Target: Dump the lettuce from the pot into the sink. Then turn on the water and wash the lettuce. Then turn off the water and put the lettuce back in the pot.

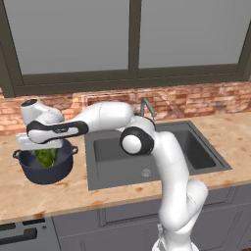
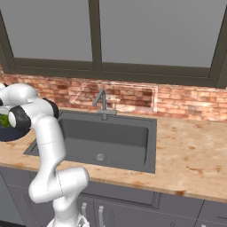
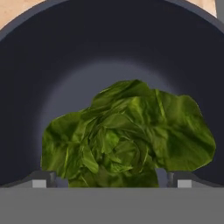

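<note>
The dark navy pot stands on the counter left of the sink, and the leafy green lettuce lies inside it. My gripper hangs open just over the pot's mouth and points down into it. In the hand view the lettuce rests on the pot's floor, and my gripper has one fingertip on each side of the bunch without closing on it. From the right base view the pot and lettuce sit at the far left edge, beside the sink.
A grey faucet rises behind the basin, with a round drain in the floor. A brick backsplash and windows run along the back. Beige counter stretches right of the sink. My elbow hangs above the basin's left half.
</note>
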You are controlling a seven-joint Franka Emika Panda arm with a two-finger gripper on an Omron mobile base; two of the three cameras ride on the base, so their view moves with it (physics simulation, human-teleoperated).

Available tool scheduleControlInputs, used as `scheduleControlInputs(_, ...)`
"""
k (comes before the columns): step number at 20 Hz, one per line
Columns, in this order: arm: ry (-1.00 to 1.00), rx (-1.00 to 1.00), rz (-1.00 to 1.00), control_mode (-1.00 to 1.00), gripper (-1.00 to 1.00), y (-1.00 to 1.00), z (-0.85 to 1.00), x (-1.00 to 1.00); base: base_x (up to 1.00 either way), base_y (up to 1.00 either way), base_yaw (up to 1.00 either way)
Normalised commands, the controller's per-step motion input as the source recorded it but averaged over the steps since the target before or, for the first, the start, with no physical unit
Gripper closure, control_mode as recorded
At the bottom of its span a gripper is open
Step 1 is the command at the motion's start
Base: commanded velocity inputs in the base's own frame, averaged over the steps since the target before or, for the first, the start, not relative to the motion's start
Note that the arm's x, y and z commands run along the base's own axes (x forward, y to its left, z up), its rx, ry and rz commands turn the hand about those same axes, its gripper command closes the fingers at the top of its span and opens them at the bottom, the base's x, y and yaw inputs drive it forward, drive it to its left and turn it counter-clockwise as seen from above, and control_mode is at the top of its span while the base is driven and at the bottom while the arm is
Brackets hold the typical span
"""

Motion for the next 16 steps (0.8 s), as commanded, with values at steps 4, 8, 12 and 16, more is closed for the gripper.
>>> scheduleControlInputs(4,0.03,0.02,-0.02,-1.00,-1.00,-0.09,-0.24,0.00,0.00,0.00,0.00)
scheduleControlInputs(8,0.00,0.03,-0.02,-1.00,1.00,0.00,-0.24,0.00,0.00,0.00,0.00)
scheduleControlInputs(12,-0.01,0.02,-0.01,-1.00,1.00,-0.02,-0.10,0.00,0.00,0.00,0.00)
scheduleControlInputs(16,-0.04,0.00,-0.01,-1.00,1.00,0.00,-0.01,0.00,0.00,0.00,0.00)
